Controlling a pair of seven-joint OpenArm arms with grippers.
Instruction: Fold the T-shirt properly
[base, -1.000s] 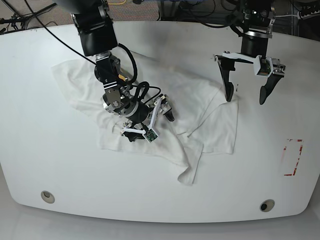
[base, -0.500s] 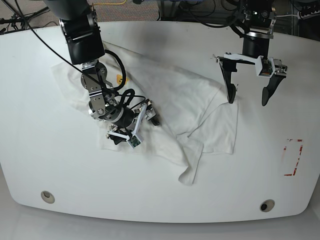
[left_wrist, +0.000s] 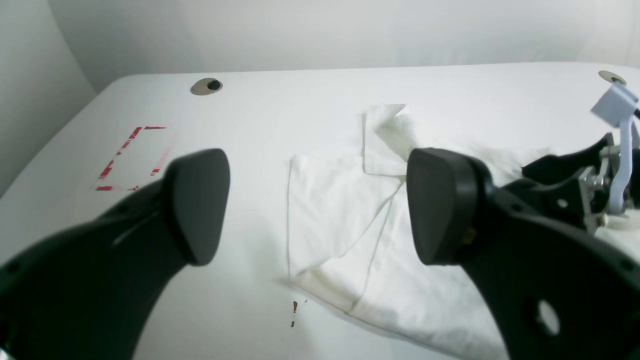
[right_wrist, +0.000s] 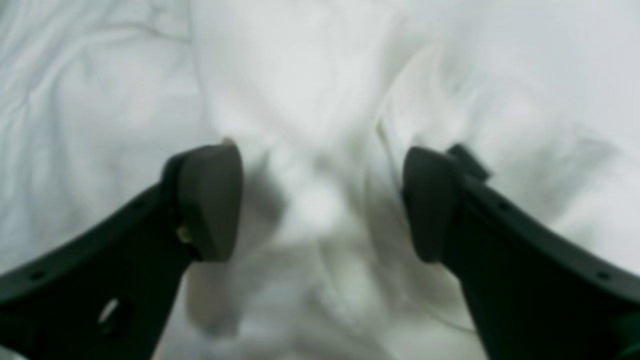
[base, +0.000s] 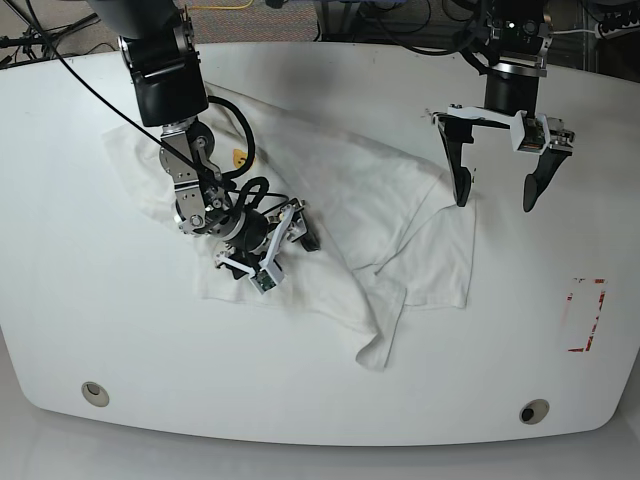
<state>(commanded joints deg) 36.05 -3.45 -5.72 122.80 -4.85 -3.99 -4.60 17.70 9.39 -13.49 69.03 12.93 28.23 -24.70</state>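
Crumpled T-shirt (base: 330, 215) spread across the white table (base: 80, 320); right gripper (base: 268, 247) low over its folds and left gripper (base: 494, 193) above its sleeve (both spread wide, empty).

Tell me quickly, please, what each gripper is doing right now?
Left gripper: open, holding nothing, poised above the T-shirt's edge.
Right gripper: open, fingers apart low over the shirt, nothing gripped.
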